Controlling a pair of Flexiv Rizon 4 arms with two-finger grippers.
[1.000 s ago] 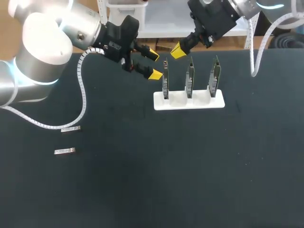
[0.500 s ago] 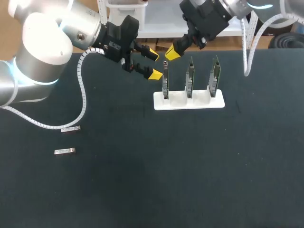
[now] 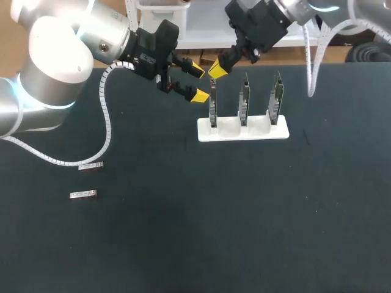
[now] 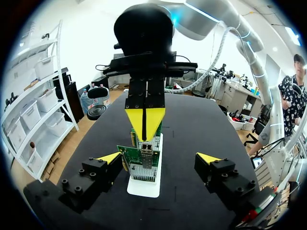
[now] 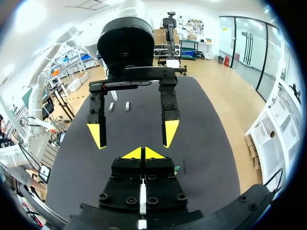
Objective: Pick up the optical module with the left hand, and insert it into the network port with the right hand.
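Two small silver optical modules (image 3: 91, 165) (image 3: 83, 194) lie on the black table at the left; in the right wrist view they show as the modules (image 5: 111, 107) (image 5: 127, 106) far ahead of both grippers. A white holder (image 3: 263, 131) carries three upright green boards, the leftmost board (image 3: 212, 105) with its metal port (image 4: 145, 154). My left gripper (image 3: 198, 82) hangs open just left of that board, empty; its own view has the left gripper (image 4: 159, 158) astride the board. My right gripper (image 3: 218, 69) is shut, just above the leftmost board, nothing seen in it.
The other two boards (image 3: 244, 101) (image 3: 276, 97) stand to the right in the holder. The left arm's white cable (image 3: 107, 122) loops down over the table near the modules. The back table edge runs just behind the holder.
My right gripper has moved left, from above the gap between the first two boards to over the leftmost board, close to the left gripper. The left arm has stayed put.
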